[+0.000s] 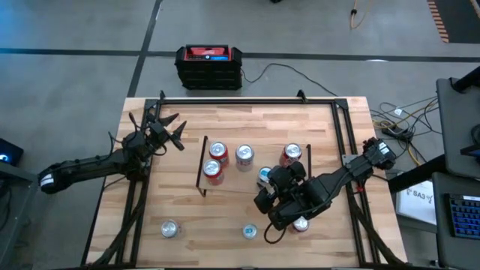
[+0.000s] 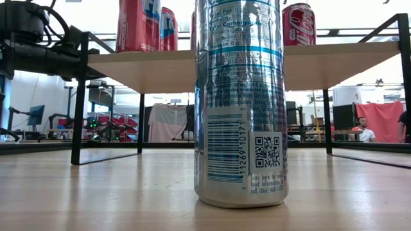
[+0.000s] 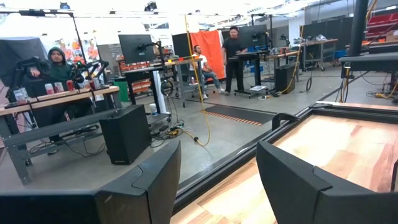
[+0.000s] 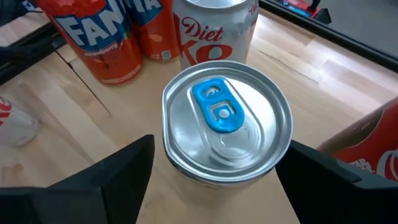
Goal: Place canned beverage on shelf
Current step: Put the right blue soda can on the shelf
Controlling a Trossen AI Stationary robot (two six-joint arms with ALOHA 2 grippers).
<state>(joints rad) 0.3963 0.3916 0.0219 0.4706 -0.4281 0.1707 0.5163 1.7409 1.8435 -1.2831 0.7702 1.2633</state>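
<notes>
Canned beverage with blue tab [image 4: 227, 121] is seen standing upright on the shelf [image 1: 255, 180], mid frame in the high view, just below the Diet Coke can [image 4: 214, 28] and between the red cans. Right gripper [image 4: 214, 180] is placed around it with fingers spread on either side; a gap is visible at both fingers, so the can is judged released, not pinched. Left gripper [image 3: 217, 186] is parked at upper left of the high view, off the shelf, fingers spread, nothing held.

Step in hand is judged to be release and retreat. Fingers should be kept wide and lifted straight up so the can is not clipped or tipped into the neighbouring cans, which sit close.

Shelf contents: two orange Fanta cans [image 1: 215, 161] at left, Diet Coke at centre, a red can [image 1: 291, 154] at right, plus the blue-tab can. Loose cans are left on the bench [image 1: 330, 127]: one at lower left [image 1: 169, 229], one at lower centre [image 1: 250, 232], one partly hidden under the right arm [image 1: 301, 223].
</notes>
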